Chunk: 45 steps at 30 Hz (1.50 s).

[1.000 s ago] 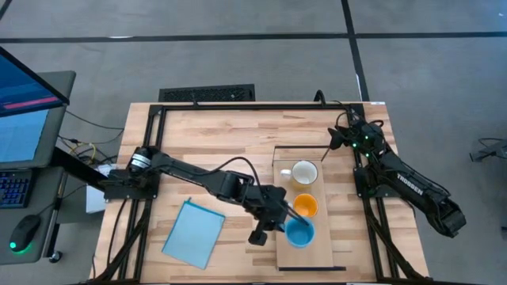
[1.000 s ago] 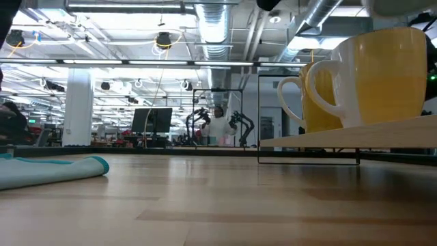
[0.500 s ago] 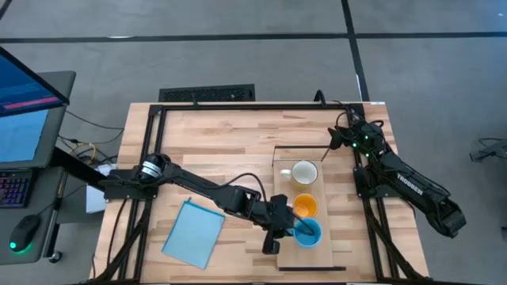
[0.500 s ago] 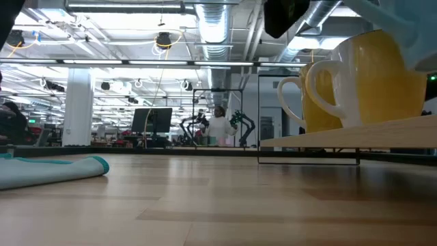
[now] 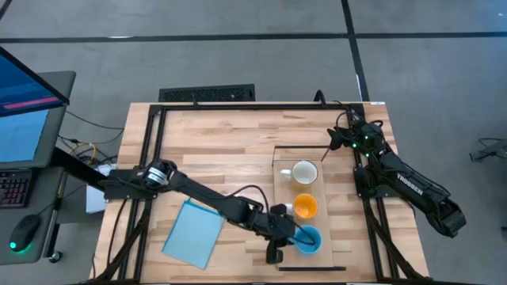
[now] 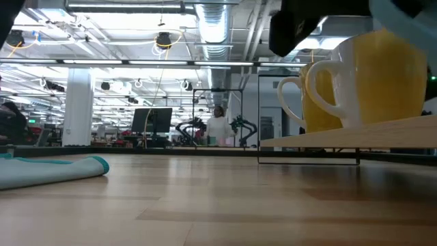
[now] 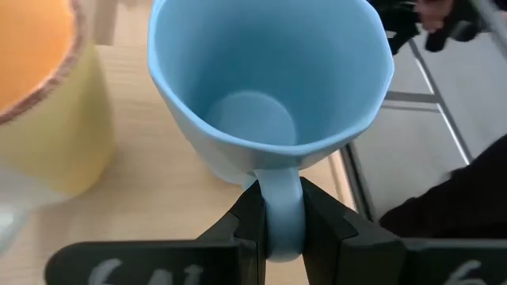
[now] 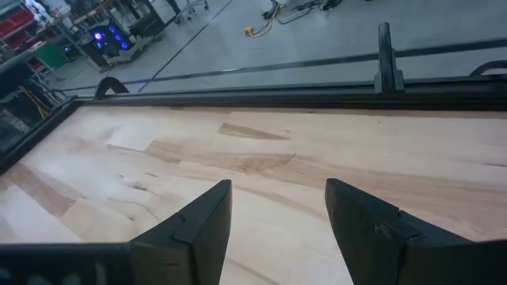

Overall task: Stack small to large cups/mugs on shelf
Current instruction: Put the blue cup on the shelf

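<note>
The long pale-wood shelf [image 5: 283, 178] with its thin dark frame lies at about four o'clock on the slatted wooden surface [image 5: 214, 142]. Three handled mugs are lined up along it in the high view. The cream mug with a white inside [image 5: 303, 172] is placed toward twelve o'clock. The orange mug [image 5: 305, 207] is set in the middle. The light-blue mug [image 5: 308, 238] is at the six o'clock end, just beside the orange one.

The left gripper [image 5: 291, 234] is reached across from nine o'clock to that end of the shelf. In the left wrist view its fingers [image 7: 249, 218] are seen clamped shut on the handle of the light-blue mug. Whether the mug is already rested on the board or is held just above it cannot be told.

The right gripper [image 8: 277, 210] is parked near two o'clock at the surface's edge, away from the mugs, with its fingers held apart and nothing between them. A flat light-blue cloth [image 5: 194, 233] lies at seven o'clock, well apart from the shelf.

The task is judged to be nearly finished: two mugs are placed, and the third is in position but not yet released. Letting go and clearing the arm appear to be what is left.
</note>
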Available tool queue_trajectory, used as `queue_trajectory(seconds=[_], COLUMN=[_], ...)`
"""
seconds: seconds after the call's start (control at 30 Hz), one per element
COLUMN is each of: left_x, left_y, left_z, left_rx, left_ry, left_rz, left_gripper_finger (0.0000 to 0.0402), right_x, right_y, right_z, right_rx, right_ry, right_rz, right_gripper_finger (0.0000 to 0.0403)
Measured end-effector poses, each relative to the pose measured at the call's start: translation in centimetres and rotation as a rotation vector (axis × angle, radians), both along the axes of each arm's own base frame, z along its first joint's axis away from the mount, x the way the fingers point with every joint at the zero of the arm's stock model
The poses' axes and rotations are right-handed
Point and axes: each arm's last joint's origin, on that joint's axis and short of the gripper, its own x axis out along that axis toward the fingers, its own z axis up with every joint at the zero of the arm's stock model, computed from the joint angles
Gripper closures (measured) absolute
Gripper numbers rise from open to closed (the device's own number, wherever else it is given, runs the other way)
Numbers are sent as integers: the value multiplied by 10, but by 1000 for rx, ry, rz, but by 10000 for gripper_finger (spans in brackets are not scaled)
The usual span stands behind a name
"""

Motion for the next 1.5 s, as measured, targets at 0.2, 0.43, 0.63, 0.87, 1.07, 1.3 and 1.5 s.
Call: queue_trajectory(seconds=[0.2,0.43,0.63,0.87,1.07,1.3,1.5], left_x=[-2,-1,-1,-1,-1,6,6], left_y=[3,2,2,3,3,-1,1], left_z=[-3,-4,-4,-4,-4,-16,-16], left_rx=[32,23,28,43,44,-4,-7], left_ry=[33,37,34,31,27,13,21], left_rz=[5,-10,-10,-10,-5,-8,-5], left_gripper_finger=[367,367,367,367,367,367,367], right_x=[0,0,0,0,0,0,0], right_y=[0,0,0,0,0,0,0], right_z=[0,0,0,0,0,0,0], right_rx=[-3,-6,-6,-6,-6,-6,-6], right_ry=[3,6,6,6,6,6,6], right_rz=[2,4,4,4,3,3,4], right_gripper_finger=[177,177,177,177,177,177,177])
